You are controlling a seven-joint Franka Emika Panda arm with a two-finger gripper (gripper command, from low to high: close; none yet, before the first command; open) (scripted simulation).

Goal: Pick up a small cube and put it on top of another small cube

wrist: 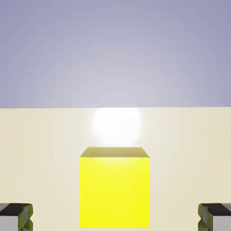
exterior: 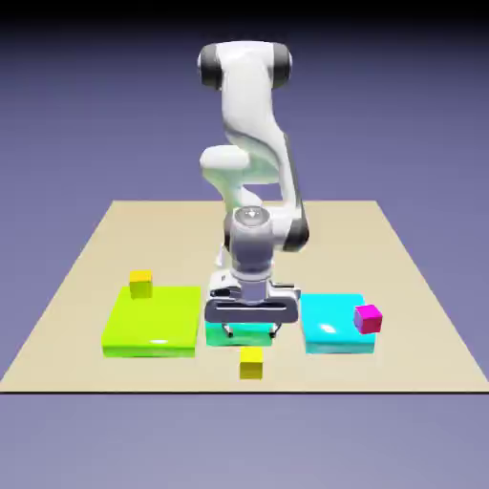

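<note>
Gripper [exterior: 251, 328]: fingers spread apart, holding nothing (tips at hand view's lower corners).
Yellow cube [wrist: 114, 189]: on table, between tips, 6 o'clock of gripper.

A plain beige table [exterior: 105, 248] filled the frame's middle. Behind it hung a blue-violet backdrop [exterior: 86, 105], darkening toward the top, perhaps shadow.

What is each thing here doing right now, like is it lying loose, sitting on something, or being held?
Gripper: open, low over the table, holding nothing.
Near yellow cube: loose on the table, between the fingertips, untouched.
Far yellow cube: at the lime slab's far corner.
Magenta cube: at the cyan slab's edge.
Lime slab: flat on the table.
Cyan slab: flat on the table.
Green block: partly hidden behind the gripper.
</note>
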